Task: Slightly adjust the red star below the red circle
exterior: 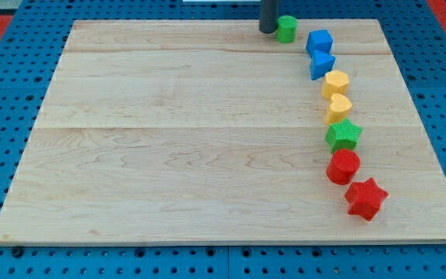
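Observation:
The red star point(365, 198) lies near the board's right edge toward the view's bottom, just below and right of the red circle point(343, 167), nearly touching it. My tip point(268, 30) is at the view's top edge of the board, right beside the left of a green cylinder point(286, 29), far from the red blocks.
A curved line of blocks runs down the right side: blue cube point(319, 41), blue triangle point(322, 64), yellow hexagon point(336, 83), yellow heart point(339, 108), green star point(344, 135). The wooden board point(169, 139) rests on a blue pegboard.

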`<move>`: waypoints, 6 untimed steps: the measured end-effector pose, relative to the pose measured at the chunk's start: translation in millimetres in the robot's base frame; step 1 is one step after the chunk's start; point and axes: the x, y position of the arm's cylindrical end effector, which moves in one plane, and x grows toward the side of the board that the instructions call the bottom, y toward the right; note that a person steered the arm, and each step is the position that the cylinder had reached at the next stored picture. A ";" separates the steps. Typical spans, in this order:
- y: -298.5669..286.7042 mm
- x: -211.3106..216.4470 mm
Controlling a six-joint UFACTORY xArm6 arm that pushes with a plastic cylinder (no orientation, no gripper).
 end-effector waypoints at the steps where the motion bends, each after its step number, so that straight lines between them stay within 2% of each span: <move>1: 14.2 0.5; 4: 57.9 0.5; 5: 37.0 -20.4; 6: 34.0 -20.7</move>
